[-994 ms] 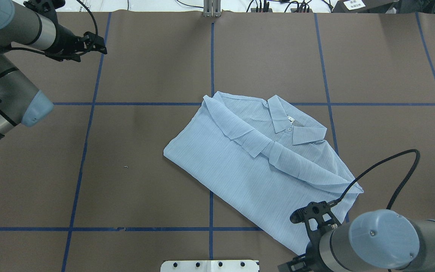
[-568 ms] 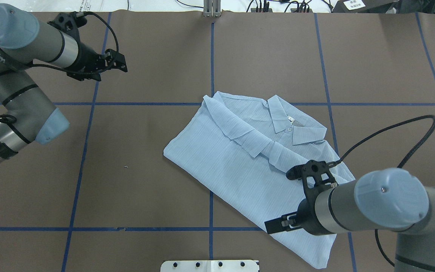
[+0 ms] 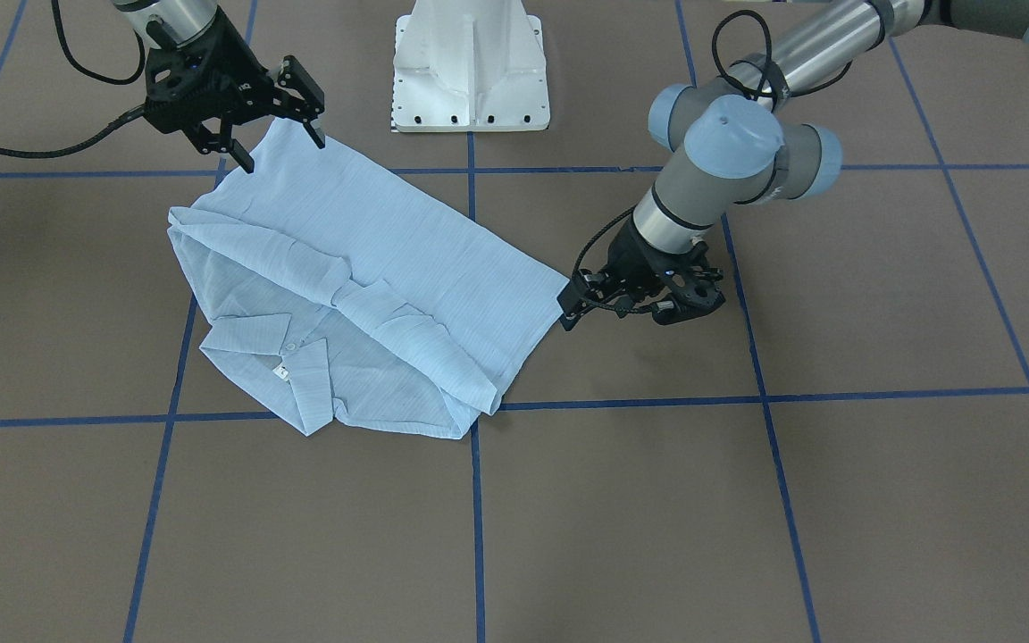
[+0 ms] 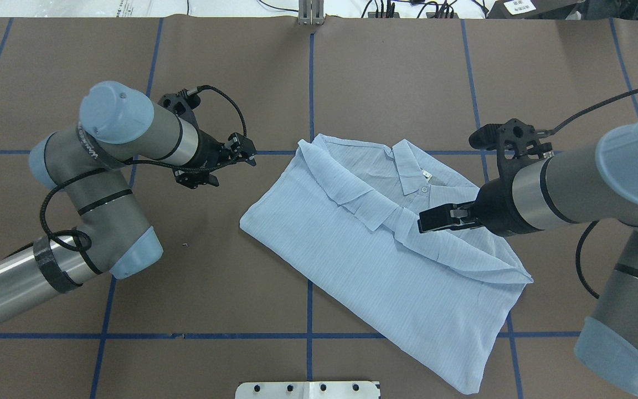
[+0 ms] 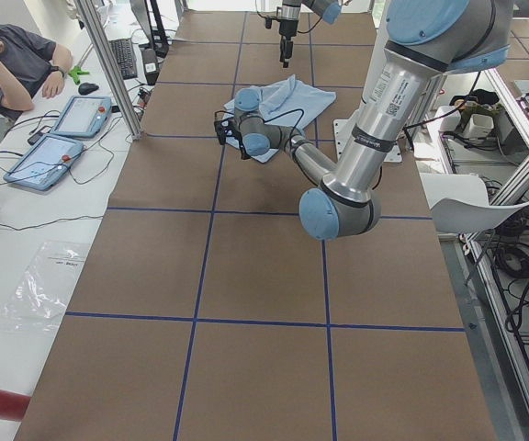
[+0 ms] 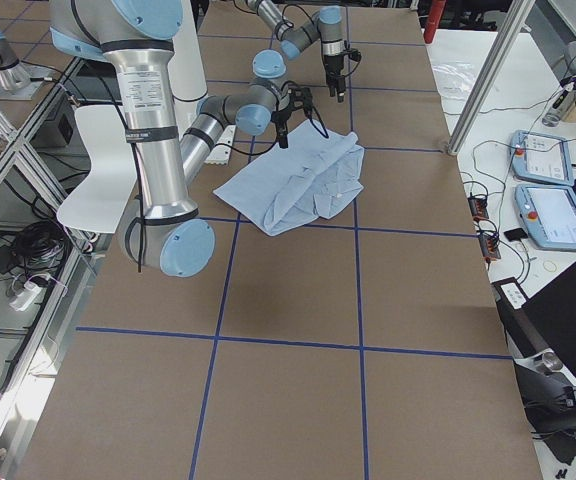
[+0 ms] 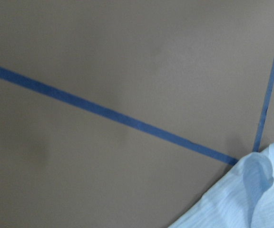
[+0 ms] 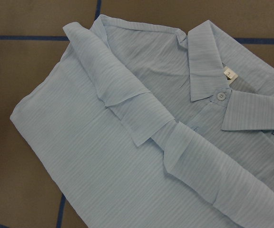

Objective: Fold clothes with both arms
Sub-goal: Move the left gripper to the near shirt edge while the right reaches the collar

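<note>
- White base plate [image 4: 308, 389]: closest to the robot, at the near edge of the brown bench [image 4: 186, 288], which blue tape lines [image 4: 309, 310] divide into squares.
- Shirt [image 4: 352, 260]: pale blue with fine stripes, lying flat near the middle of the bench and set on a slant. One hem corner reaches toward the base plate and the shoulders point away from the robot. The cloth crosses the centre tape line.
- Sleeves [image 8: 127, 109]: folded inward over the front, forming a layered band that runs diagonally from one shoulder across the chest.
- Right gripper [image 3: 280, 147]: hangs above the shirt on the robot's right side, and in the overhead view it sits over the chest just below the collar. Its jaws are apart and hold no cloth.
- Left gripper [image 4: 250, 152]: low over bare bench, near the shirt's side edge on the robot's left. Its jaws are apart and empty. Its wrist view shows only bench, tape and one shirt corner.
- Collar [image 4: 424, 172]: spread open on the shirt's far side, with a small white button [image 4: 424, 189] just below a neck label.
- Cables [image 4: 385, 8]: along the far edge of the bench.
</note>
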Robot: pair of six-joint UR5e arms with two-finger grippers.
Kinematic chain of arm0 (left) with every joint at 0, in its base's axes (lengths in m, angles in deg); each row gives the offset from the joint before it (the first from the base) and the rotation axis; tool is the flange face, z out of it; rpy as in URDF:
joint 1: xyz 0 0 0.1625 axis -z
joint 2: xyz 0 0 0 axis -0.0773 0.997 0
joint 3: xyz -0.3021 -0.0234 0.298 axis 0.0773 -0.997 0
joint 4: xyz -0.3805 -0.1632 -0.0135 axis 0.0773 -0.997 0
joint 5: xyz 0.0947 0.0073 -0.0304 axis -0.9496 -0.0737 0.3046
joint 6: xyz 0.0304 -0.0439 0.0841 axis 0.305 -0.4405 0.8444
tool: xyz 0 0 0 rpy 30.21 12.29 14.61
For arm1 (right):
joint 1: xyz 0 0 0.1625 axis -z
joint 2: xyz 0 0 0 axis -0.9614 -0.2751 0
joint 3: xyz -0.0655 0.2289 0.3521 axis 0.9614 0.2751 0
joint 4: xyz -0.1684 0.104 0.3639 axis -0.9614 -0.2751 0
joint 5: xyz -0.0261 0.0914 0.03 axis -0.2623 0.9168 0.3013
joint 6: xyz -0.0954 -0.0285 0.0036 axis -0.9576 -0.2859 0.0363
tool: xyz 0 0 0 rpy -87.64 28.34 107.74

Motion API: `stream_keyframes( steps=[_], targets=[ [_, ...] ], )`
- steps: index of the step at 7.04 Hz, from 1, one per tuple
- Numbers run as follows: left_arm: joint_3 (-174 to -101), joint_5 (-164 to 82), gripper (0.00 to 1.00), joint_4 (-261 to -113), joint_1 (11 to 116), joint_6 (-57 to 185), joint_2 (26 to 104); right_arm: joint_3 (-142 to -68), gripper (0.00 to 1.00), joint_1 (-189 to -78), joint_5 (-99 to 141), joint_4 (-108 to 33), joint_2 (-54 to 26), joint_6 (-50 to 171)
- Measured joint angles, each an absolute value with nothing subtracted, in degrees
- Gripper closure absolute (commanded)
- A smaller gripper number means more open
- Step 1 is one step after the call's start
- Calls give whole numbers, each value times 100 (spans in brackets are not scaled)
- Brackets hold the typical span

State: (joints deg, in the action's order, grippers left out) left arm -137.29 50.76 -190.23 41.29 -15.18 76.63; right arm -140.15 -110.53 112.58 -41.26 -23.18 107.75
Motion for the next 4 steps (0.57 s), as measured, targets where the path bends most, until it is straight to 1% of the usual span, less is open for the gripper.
stream_keyframes(
  steps=[2, 4],
  targets=[
    [-13932, 4722, 6, -18579, 3670, -1717, 7686, -13945, 0, -11177, 11303, -4133, -2317, 10741],
    [-13873, 4471, 8, -18447, 3385, -1796, 7649, -13929, 0, -11195, 11294, -4134, -2317, 10739]
  ],
)
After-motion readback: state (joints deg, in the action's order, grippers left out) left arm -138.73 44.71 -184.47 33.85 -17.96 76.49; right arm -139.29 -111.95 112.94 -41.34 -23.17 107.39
